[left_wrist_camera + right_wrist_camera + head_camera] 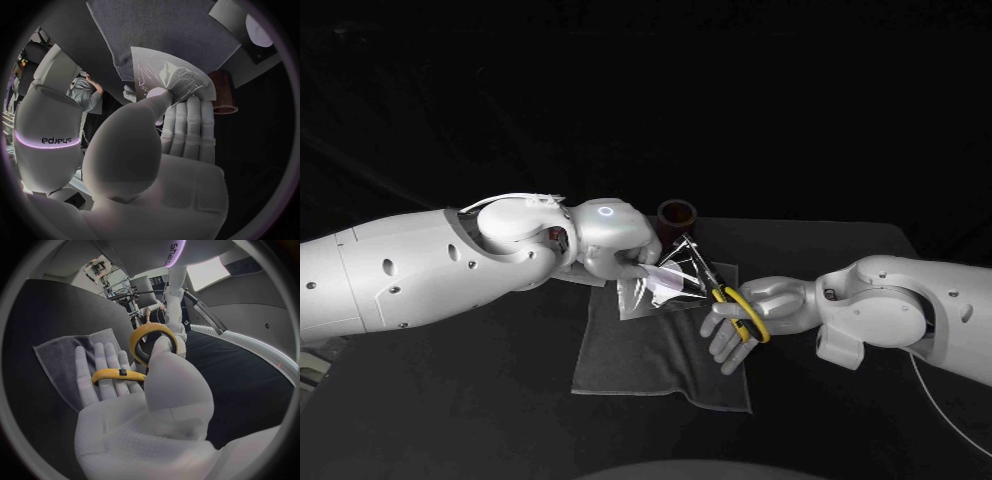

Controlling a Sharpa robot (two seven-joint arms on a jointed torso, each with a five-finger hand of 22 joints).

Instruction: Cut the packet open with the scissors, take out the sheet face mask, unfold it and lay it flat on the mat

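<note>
Your left hand (615,245) sits over the far left corner of the mat (653,370). Its thumb and fingers (187,117) pinch the packet (664,281), which appears to be held up well above the mat's far end rather than lying on it. Make that pinch firm and low on the foil, so the edge to be cut stands free and taut.

A brown cup (678,212) stands on the surface (473,400) just beyond the mat's far edge, near the packet. Tilt the foil away from it.

The scissors (718,285) reach in over the mat's right side, with their tips at the packet's right edge. You cannot tell from here whether the blades have bitten yet.

Your right hand (759,308) holds them above the mat's right edge. The thumb is through one yellow loop, and the other loop lies across fingers (100,365) that are stretched out nearly straight. That grip looks loose to me, so curl those fingers round the loop before you squeeze.

Take a narrow strip close to the seal, well apart from your left fingers, so the folded mask inside is not nicked.
</note>
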